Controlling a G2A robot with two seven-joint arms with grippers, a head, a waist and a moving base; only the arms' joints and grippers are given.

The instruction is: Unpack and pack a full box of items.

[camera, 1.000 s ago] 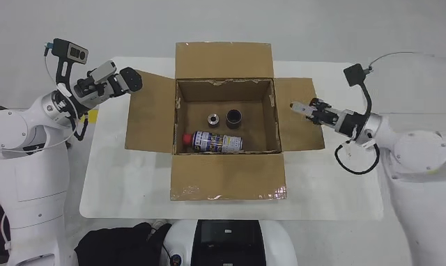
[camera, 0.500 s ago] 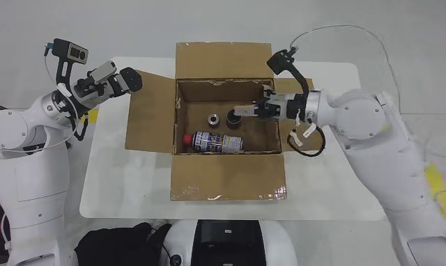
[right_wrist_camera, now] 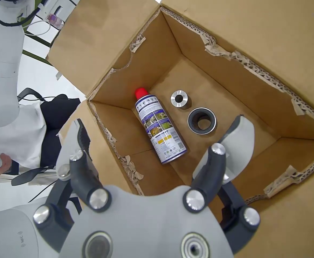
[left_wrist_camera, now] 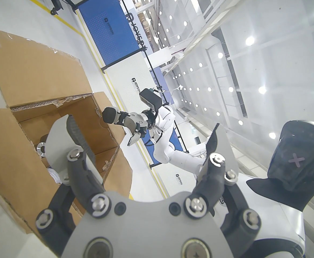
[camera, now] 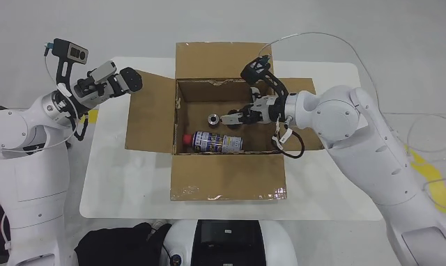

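An open cardboard box (camera: 223,89) stands mid-table with all flaps spread. On its floor lie a red-capped spray can (camera: 217,141), a silver metal bushing (camera: 212,118) and a black ring (right_wrist_camera: 201,121). My right gripper (camera: 233,117) hangs open over the box interior, above the ring and beside the bushing, holding nothing. In the right wrist view the spray can (right_wrist_camera: 159,127), the bushing (right_wrist_camera: 179,99) and the box wall (right_wrist_camera: 226,54) lie below the right gripper (right_wrist_camera: 159,123). My left gripper (camera: 129,79) is raised by the left flap's far corner, open and empty (left_wrist_camera: 142,130).
The white table (camera: 118,189) has bare room left and right of the box flaps. The front flap (camera: 228,175) lies toward the near edge. A black object (camera: 122,245) sits below the table's front edge.
The right arm has swung from over the right flap to above the box's inside, near the ring. The left arm and the items have stayed put.
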